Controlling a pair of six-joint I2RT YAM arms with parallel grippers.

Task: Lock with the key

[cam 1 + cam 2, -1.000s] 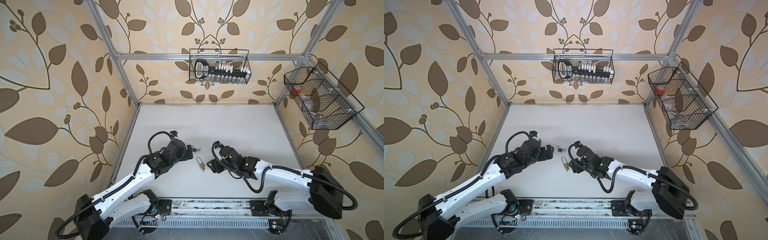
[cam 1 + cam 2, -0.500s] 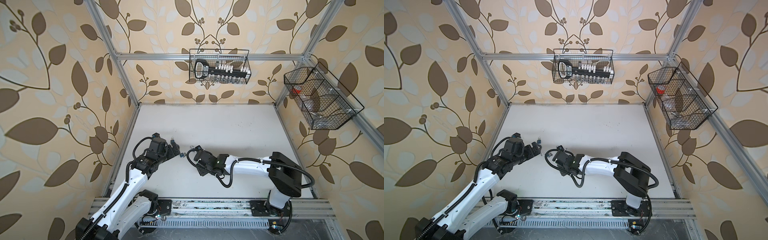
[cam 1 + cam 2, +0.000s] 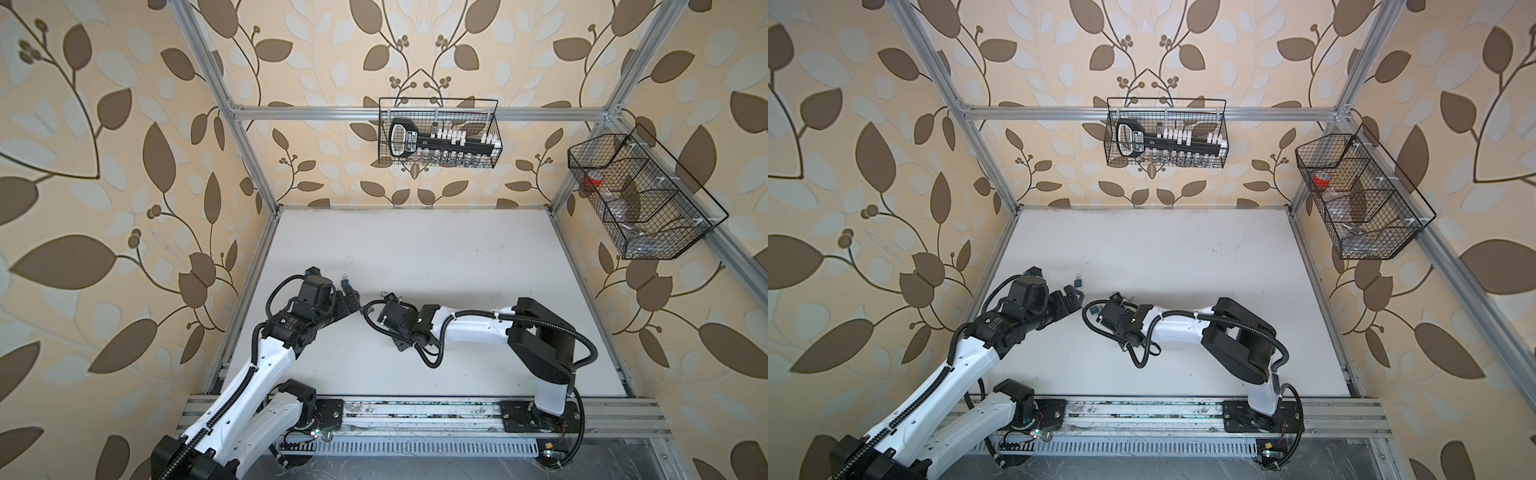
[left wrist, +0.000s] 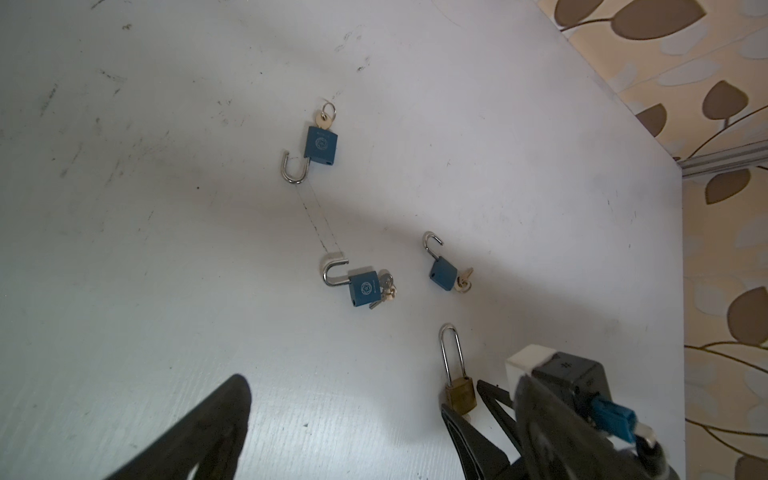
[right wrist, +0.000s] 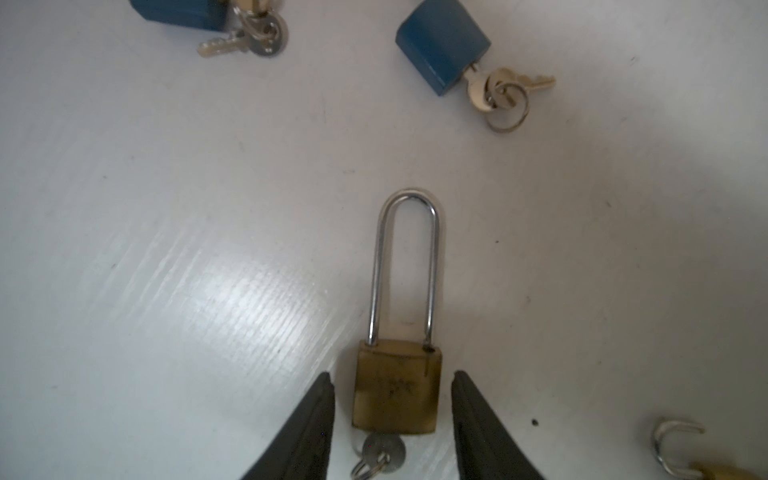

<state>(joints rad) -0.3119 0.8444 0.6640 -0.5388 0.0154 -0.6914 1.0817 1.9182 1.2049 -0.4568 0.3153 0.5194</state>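
Since the long-shackled brass padlock (image 5: 395, 386) lies flat, the right hand (image 5: 391, 374) straddles its body, seemingly to steady it, fingers (image 5: 307, 424) spread clear; left hand (image 4: 343, 395) gapes wide

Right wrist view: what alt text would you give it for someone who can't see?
A brass padlock with a long shackle lies on a white table, its body between the open fingers of the right gripper, not touching them. A key pokes from its base, and beyond lie a blue padlock with keys and part of a second blue padlock.
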